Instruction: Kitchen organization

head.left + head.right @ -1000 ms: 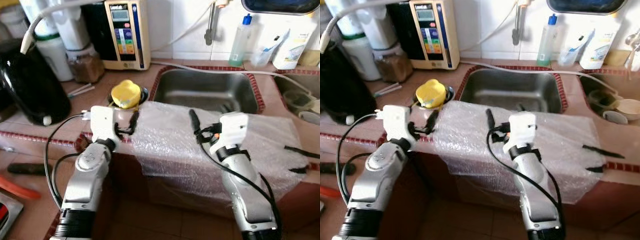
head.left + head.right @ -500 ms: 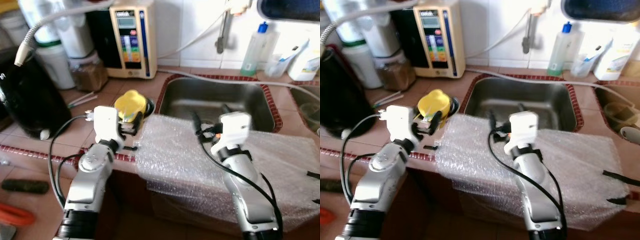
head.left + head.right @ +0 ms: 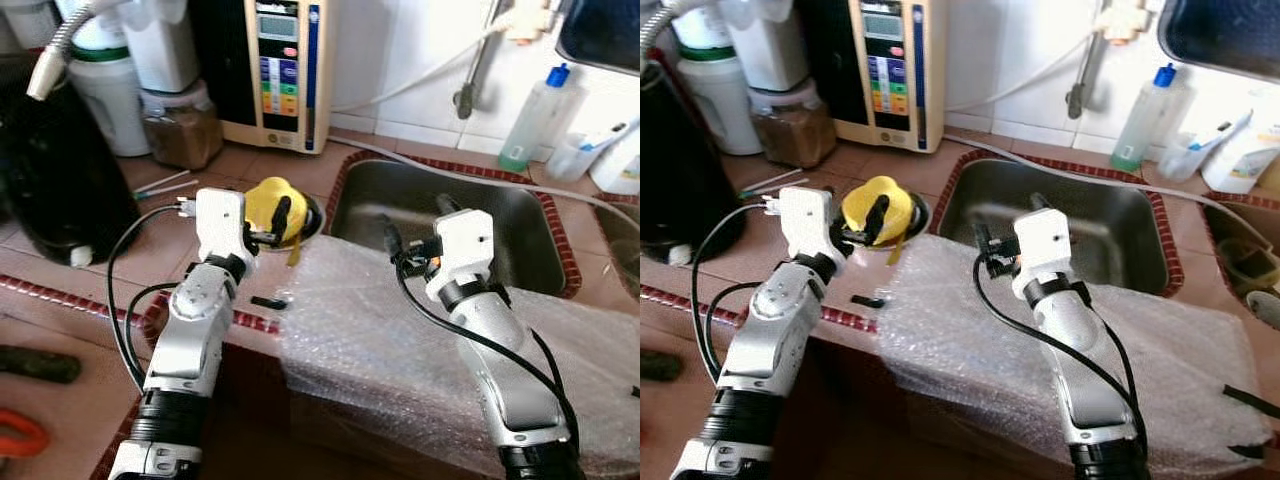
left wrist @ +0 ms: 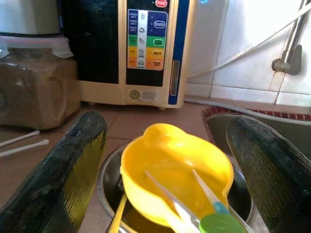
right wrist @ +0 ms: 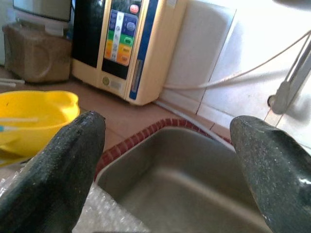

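A yellow cup (image 3: pixel 262 197) sits inside a small steel bowl (image 4: pixel 108 187) on the tiled counter, left of the sink (image 3: pixel 505 225). A thin utensil with a green end (image 4: pixel 214 224) lies in the cup. My left gripper (image 4: pixel 167 125) is open, with one black finger on each side of the cup and not touching it. My right gripper (image 3: pixel 416 220) is open and empty at the sink's near left corner. A sheet of bubble wrap (image 3: pixel 390 335) hangs over the counter's front edge beneath my right arm.
At the back stand a cream water ioniser (image 3: pixel 277 62), a jar of brown stuff (image 3: pixel 182 127) and a large black appliance (image 3: pixel 55 185) on the left. A clear bottle (image 3: pixel 530 125) stands behind the sink. White sticks (image 3: pixel 160 186) lie on the counter.
The camera has shifted closer to the counter. My left gripper has advanced until its fingers flank the yellow cup. My right gripper has moved from over the bubble wrap to the sink's edge.
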{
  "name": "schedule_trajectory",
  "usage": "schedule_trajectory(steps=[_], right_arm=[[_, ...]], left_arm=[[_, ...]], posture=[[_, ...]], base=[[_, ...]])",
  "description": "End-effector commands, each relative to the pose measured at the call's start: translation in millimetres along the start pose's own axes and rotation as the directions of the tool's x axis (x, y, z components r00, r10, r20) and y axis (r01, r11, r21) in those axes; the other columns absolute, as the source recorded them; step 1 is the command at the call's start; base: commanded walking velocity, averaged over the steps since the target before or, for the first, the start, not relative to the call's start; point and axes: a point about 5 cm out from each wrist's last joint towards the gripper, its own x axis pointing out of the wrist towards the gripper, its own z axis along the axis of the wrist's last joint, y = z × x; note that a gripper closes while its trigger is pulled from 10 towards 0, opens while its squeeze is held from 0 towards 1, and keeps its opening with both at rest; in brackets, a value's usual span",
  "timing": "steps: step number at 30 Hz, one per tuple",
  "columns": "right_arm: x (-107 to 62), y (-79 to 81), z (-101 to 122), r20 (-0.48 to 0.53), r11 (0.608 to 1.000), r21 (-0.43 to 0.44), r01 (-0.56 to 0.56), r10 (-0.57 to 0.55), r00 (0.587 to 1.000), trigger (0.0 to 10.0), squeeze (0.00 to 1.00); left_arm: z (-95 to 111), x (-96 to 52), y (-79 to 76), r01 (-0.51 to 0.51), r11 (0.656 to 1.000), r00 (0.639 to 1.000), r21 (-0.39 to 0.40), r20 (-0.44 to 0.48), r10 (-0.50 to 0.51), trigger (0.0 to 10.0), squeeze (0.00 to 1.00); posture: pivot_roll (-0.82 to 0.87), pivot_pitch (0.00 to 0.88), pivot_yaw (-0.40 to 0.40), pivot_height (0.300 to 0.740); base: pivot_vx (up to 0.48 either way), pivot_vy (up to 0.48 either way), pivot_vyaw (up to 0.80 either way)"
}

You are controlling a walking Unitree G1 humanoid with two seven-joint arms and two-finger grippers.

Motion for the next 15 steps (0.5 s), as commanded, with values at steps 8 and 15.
schedule_trajectory(steps=[8,15], right_arm=[[3.6,-0.1,-1.0,0.018,0.999,0.014,0.049,-0.049,0.999,10.0,0.00],[-4.3,1.1,-13.2,-0.006,0.994,0.032,0.103,-0.103,0.995,10.0,0.00]], left_arm=[[-9.2,-11.0,-2.3,-0.008,1.000,1.000,-0.001,-0.016,0.008,10.0,0.00],[-19.1,-14.1,-0.3,0.001,1.000,0.998,-0.027,-0.059,-0.002,10.0,0.00]], posture=[[0.03,0.000,0.005,0.740],[0.02,0.000,0.048,0.740]], base=[[0.000,0.000,0.00],[0.000,0.000,0.00]])
